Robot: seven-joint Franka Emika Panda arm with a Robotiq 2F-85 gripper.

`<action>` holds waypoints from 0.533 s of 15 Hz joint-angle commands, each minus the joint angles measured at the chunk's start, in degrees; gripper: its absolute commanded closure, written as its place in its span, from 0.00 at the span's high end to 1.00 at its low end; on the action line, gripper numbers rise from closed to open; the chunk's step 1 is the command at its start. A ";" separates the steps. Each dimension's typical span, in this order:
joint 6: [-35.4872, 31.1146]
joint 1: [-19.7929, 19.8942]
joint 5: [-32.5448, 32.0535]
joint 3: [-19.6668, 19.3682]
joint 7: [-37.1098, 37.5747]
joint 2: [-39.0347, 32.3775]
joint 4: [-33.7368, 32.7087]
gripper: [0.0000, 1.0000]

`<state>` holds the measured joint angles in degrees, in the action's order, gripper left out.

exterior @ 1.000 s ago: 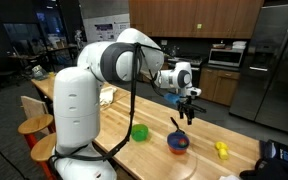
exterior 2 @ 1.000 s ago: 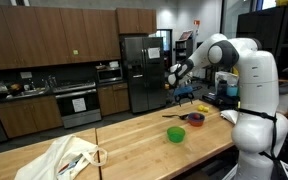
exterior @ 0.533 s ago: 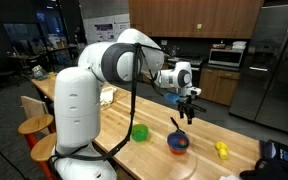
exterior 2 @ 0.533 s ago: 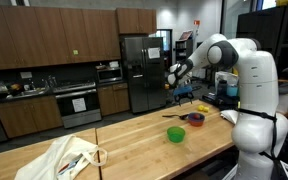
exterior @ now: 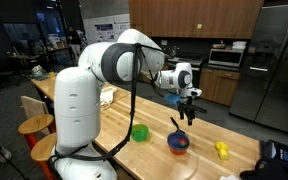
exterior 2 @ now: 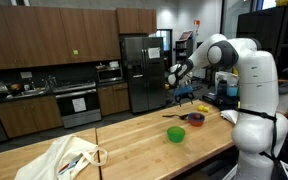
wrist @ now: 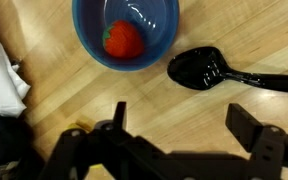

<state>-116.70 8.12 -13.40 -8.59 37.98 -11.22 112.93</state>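
My pincer (wrist: 177, 110) is released: its two dark fingers (wrist: 115, 122) stand spread wide, with only bare wood between them. It grasps nothing and touches nothing, hanging in the air above the bench (wrist: 244, 25).

In the wrist view the black spoon (wrist: 206, 68) lies just ahead of the fingers. Its rounded end is toward the middle of the picture and its handle runs off to the right edge. Just beside the spoon sits the blue bowl (wrist: 156, 35), with a red fruit (wrist: 123, 40) resting in its bottom. I see a narrow strip of wood between bowl and spoon, so they are close but apart.

In an exterior view the pincer (exterior: 187, 117) points down over bare wood beside the blue bowl (exterior: 173, 146), well clear of its rim. A green cup (exterior: 140, 132) stands near the bowl on the side toward the robot's white base. A small yellow thing (exterior: 222, 149) lies on the far side, apart from both; it is too small for me to name.

In an exterior view from across the room, a crumpled white bag (exterior 2: 69, 157) lies at the other end of the bench, well apart from the pincer.
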 commanded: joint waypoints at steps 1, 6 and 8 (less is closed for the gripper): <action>-1.29 0.99 0.37 -2.24 -4.55 1.39 2.62 1.00; -5.92 3.02 -1.78 -5.42 -11.07 3.63 7.82 1.00; -9.39 2.99 -4.46 -6.14 -13.56 6.34 12.18 1.00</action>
<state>-121.56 11.17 -14.43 -13.81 27.53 -10.37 118.17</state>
